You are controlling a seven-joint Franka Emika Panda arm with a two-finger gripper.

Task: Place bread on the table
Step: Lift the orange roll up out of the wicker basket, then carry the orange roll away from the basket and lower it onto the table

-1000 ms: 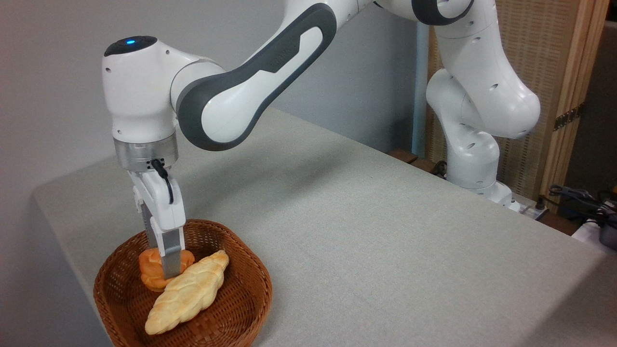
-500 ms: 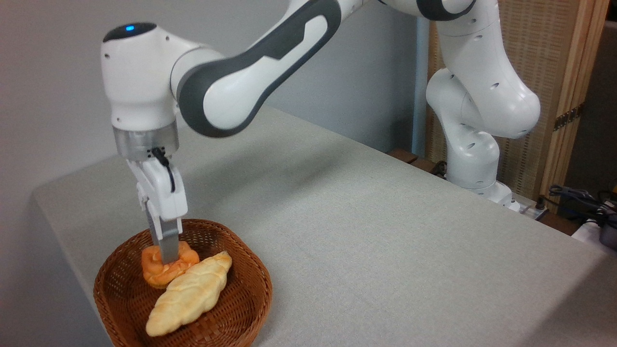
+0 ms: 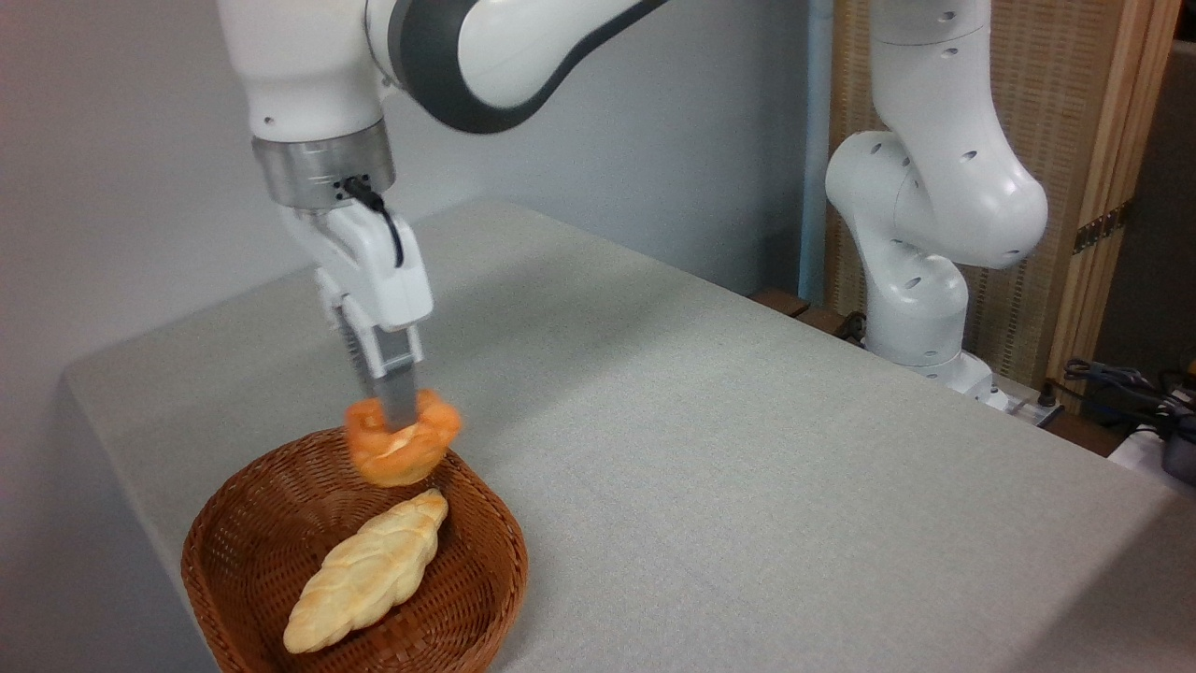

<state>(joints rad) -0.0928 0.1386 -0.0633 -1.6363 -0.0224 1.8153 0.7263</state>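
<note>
Count: 1 orange bun [image 3: 404,451], 1 pale braided loaf [image 3: 367,572], 1 wicker basket [image 3: 234,523], 1 table [image 3: 747,449]. My gripper [image 3: 397,422] was clamped on the bun, fingers pinching its knotted top, bun hanging in the air above the basket's far rim, touching neither basket nor table. Loaf lay alone in the basket, diagonal, near-left to far-right. Vs 0.5 s ago: bun was down in the basket, just beside the loaf; since then I'd lifted it clear and shifted right + far. Wrist rode higher in frame, w/ a slight tilt. Loaf & basket hadn't moved.
</note>
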